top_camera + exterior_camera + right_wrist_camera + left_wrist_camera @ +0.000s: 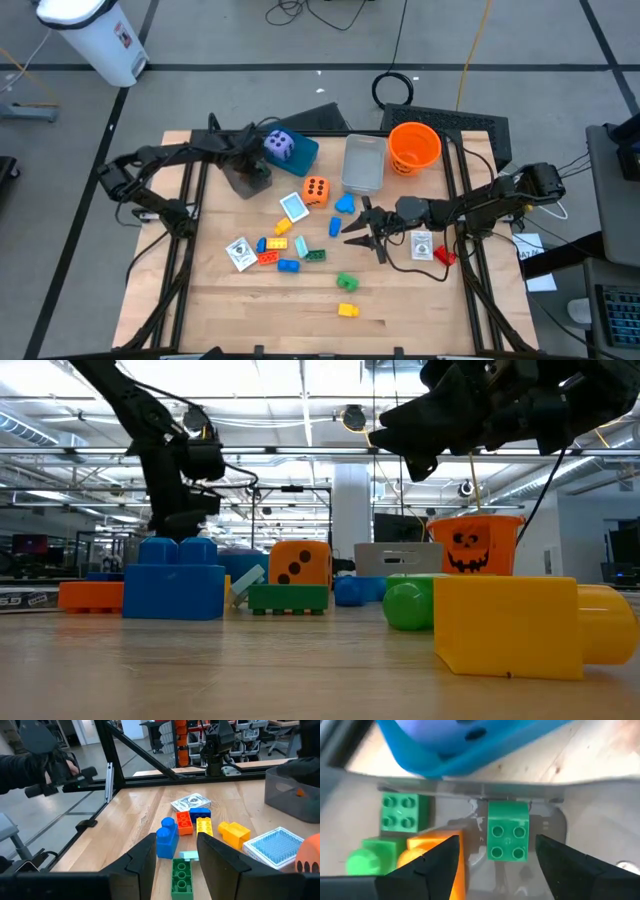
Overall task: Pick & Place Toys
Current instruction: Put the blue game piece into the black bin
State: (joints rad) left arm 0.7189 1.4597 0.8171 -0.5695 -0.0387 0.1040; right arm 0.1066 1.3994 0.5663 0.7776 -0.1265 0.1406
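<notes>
My left gripper (252,172) (497,840) points down, open, over a dark grey tray (246,182) (600,820). A green brick (507,837) lies on the tray floor between the fingers and touches neither. Two more green bricks (399,811) and an orange one (445,865) lie beside it. My right gripper (358,226) (176,842) hangs level above the table's middle, open and with nothing in it. Beyond it, loose bricks (280,250) (192,827) lie on the wood. An orange die (316,190) and cards (294,207) rest nearby.
A teal box (295,150) with a purple die (279,145) stands just beyond the tray. At the back sit a clear grey bin (363,163) and an orange bucket (413,145). Green (347,282) and yellow (347,310) bricks lie near the front; a red brick (443,257) lies at the right.
</notes>
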